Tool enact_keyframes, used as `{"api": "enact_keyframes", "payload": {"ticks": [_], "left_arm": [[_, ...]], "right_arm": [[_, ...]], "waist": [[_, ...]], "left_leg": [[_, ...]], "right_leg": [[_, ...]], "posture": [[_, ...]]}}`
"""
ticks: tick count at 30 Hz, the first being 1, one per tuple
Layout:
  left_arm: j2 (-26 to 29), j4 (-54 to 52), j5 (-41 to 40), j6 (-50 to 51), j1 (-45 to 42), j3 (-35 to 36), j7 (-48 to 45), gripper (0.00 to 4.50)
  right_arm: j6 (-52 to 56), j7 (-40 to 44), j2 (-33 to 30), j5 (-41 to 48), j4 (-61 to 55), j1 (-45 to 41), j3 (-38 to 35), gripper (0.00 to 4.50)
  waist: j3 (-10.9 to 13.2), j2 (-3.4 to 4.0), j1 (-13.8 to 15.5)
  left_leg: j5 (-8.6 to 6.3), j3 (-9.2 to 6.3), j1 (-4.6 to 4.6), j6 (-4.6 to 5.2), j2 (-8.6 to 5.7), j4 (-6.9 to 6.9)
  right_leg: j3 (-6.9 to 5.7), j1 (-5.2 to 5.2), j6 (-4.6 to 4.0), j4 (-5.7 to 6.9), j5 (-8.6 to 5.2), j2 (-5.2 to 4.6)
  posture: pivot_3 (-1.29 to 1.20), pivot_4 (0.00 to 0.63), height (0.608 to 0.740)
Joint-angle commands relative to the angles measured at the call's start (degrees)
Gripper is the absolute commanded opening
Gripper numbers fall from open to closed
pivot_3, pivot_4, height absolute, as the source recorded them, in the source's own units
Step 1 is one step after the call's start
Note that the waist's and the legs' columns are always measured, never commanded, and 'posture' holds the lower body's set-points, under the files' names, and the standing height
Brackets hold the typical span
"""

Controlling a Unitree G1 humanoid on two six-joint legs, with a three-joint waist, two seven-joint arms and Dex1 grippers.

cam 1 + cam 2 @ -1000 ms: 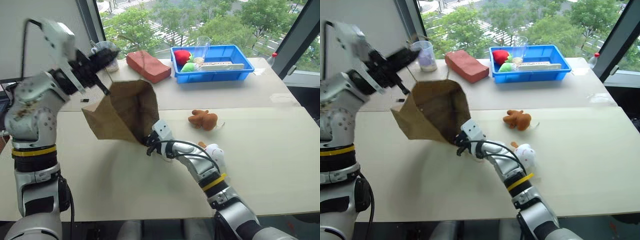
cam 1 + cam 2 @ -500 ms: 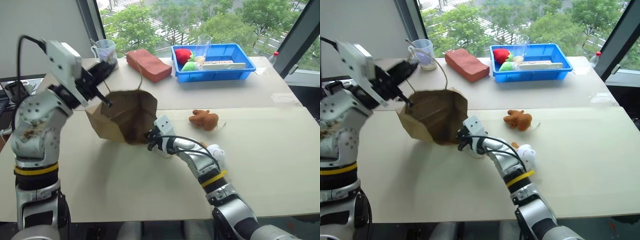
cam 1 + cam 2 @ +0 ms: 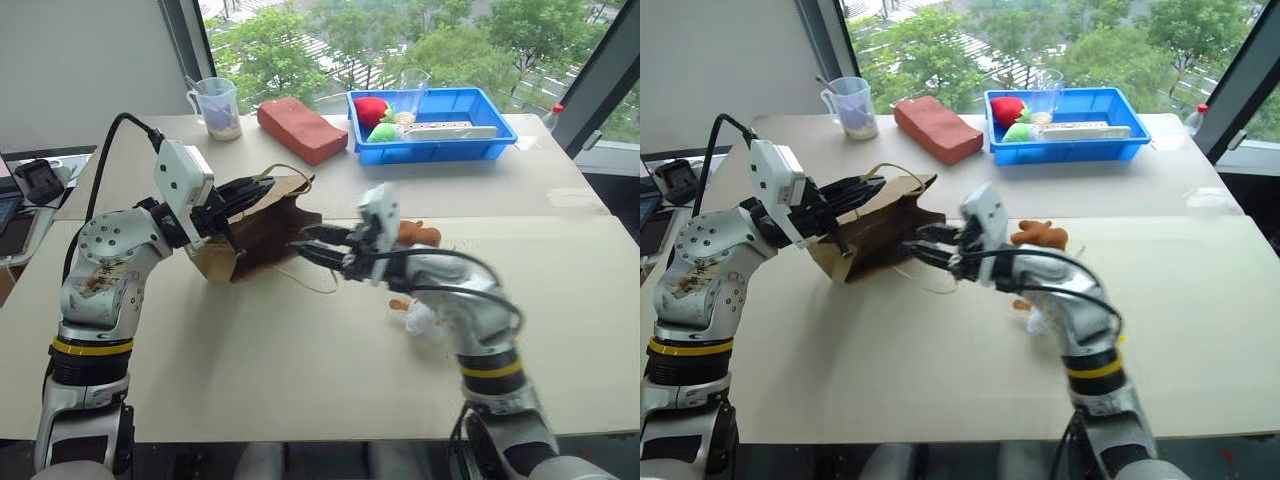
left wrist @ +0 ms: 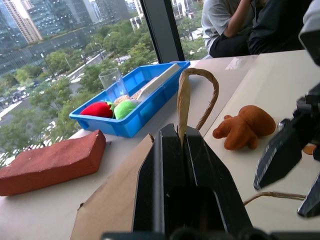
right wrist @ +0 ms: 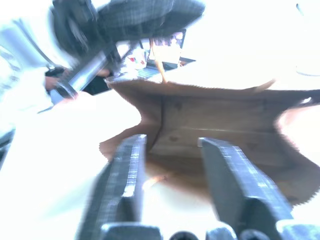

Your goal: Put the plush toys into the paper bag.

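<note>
While both plush toys sit outside on the counter (image 3: 300, 380), nothing is bagged yet. Paper bag (image 3: 262, 228) lies tipped on its side, mouth toward the right pincer (image 3: 318, 247), whose fingers stand apart and empty. Left pincer (image 4: 182, 145) is clamped on the bag's cord handle. Brown toy (image 3: 1040, 236) and white toy (image 3: 420, 318) lie just beside the right arm. Left wrist view shows seated people behind; right wrist view shows the bag's inside, looks empty.
</note>
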Motion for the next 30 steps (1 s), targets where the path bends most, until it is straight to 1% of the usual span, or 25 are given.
{"api": "enact_keyframes", "payload": {"ticks": [1,2,3,4,6,9,12,16,19,24,26,29,30], "left_arm": [[0.6,-1.6,-1.8,-0.3,0.2,0.7,-2.1,0.0],[0.7,-1.9,-2.0,-0.1,0.3,0.8,-2.5,0.0],[0.9,-2.4,-2.6,0.4,0.5,0.8,-3.2,0.0],[1.4,-2.9,-3.1,0.9,0.7,0.7,-4.1,0.0],[2.3,-3.8,-3.8,1.6,1.1,0.6,-5.6,0.0],[3.3,-4.5,-4.5,2.6,1.1,0.7,-6.7,0.0],[3.7,-4.6,-4.8,3.1,0.8,0.8,-7.0,0.0],[3.7,-4.5,-4.6,3.1,0.7,0.5,-6.8,0.0],[3.7,-5.1,-4.6,3.4,1.0,0.6,-6.4,0.0],[4.0,-5.3,-4.7,3.8,1.0,1.0,-6.0,0.0],[4.1,-5.2,-4.7,3.8,1.1,1.0,-6.0,0.0],[3.9,-5.0,-4.7,3.9,0.9,0.8,-5.8,0.0],[3.7,-5.0,-4.7,3.9,0.7,0.7,-5.7,0.0]], "right_arm": [[7.9,0.2,-8.5,6.7,-7.5,4.1,-8.8,3.69],[8.6,0.0,-10.3,7.1,-8.3,5.1,-9.2,3.99],[6.9,0.9,-13.5,5.0,-8.7,8.1,-9.1,4.39],[5.3,1.8,-16.6,2.9,-8.6,11.5,-9.0,4.47],[2.5,2.8,-21.5,-0.9,-7.6,17.3,-8.1,4.47],[0.0,3.3,-24.8,-3.5,-5.3,22.1,-7.3,4.47],[-4.1,4.0,-26.5,-7.4,-2.2,24.7,-5.4,4.47],[-8.5,4.0,-26.3,-10.9,1.8,26.1,-3.2,4.47],[-11.5,5.1,-26.0,-11.6,4.0,26.5,-2.9,3.69],[-14.5,7.2,-25.9,-11.5,6.2,26.3,-3.2,1.97],[-13.0,7.3,-24.1,-8.4,5.1,24.2,-4.0,1.31],[-6.8,4.5,-18.9,-2.4,0.9,17.8,-3.5,0.34],[-5.5,3.6,-17.3,-1.7,-0.5,15.6,-2.6,0.34]], "waist": [[0.0,-0.01,0.4],[0.0,-0.01,0.3],[0.0,-0.01,0.3],[0.0,-0.02,0.2],[0.0,-0.02,0.2],[0.0,-0.06,-0.1],[0.0,-0.08,0.0],[0.0,-0.1,0.1],[0.0,-0.1,0.4],[0.1,-0.1,0.4],[0.1,-0.11,0.4],[0.1,-0.13,-0.2],[0.1,-0.12,-0.4]], "left_leg": [[-0.05,-0.01,0.0,0.08,0.0,0.01],[-0.08,-0.01,-0.02,0.13,0.0,0.01],[-0.11,0.02,-0.03,0.19,0.0,0.01],[-0.11,0.02,-0.04,0.2,0.0,0.01],[-0.14,0.04,-0.05,0.24,0.01,0.02],[-0.14,0.23,-0.04,0.24,0.0,0.07],[-0.13,0.35,0.06,0.23,0.01,0.11],[-0.13,0.35,0.12,0.23,0.01,0.11],[-0.13,0.34,0.1,0.23,0.01,0.11],[-0.13,0.34,0.09,0.23,0.01,0.11],[-0.13,0.34,0.1,0.23,0.01,0.11],[-0.12,0.35,0.13,0.22,0.02,0.12],[-0.12,0.35,0.14,0.21,0.02,0.11]], "right_leg": [[-0.01,0.03,0.0,-0.02,0.0,0.0],[-0.02,0.03,0.0,-0.06,0.0,0.0],[-0.01,0.02,0.0,-0.09,0.0,0.0],[-0.01,0.01,0.0,-0.1,0.0,0.0],[-0.01,0.02,0.0,-0.11,0.0,0.0],[0.13,0.02,0.0,-0.25,0.0,0.0],[0.23,0.05,0.01,-0.34,-0.01,0.0],[0.24,0.12,0.01,-0.32,-0.01,0.0],[0.23,0.12,0.01,-0.34,-0.01,0.0],[0.23,0.12,0.01,-0.36,-0.01,0.0],[0.23,0.13,0.01,-0.37,-0.01,0.0],[0.24,0.14,0.01,-0.36,-0.01,0.0],[0.25,0.1,0.01,-0.32,-0.01,0.0]], "posture": [[0.0,0.15,0.74],[0.0,0.15,0.74],[0.0,0.15,0.74],[0.0,0.15,0.74],[0.0,0.15,0.74],[0.0,0.15,0.74],[0.0,0.15,0.74],[0.0,0.15,0.74],[0.0,0.15,0.74],[0.0,0.15,0.74],[0.0,0.15,0.74],[0.0,0.15,0.74],[0.0,0.15,0.74]]}}
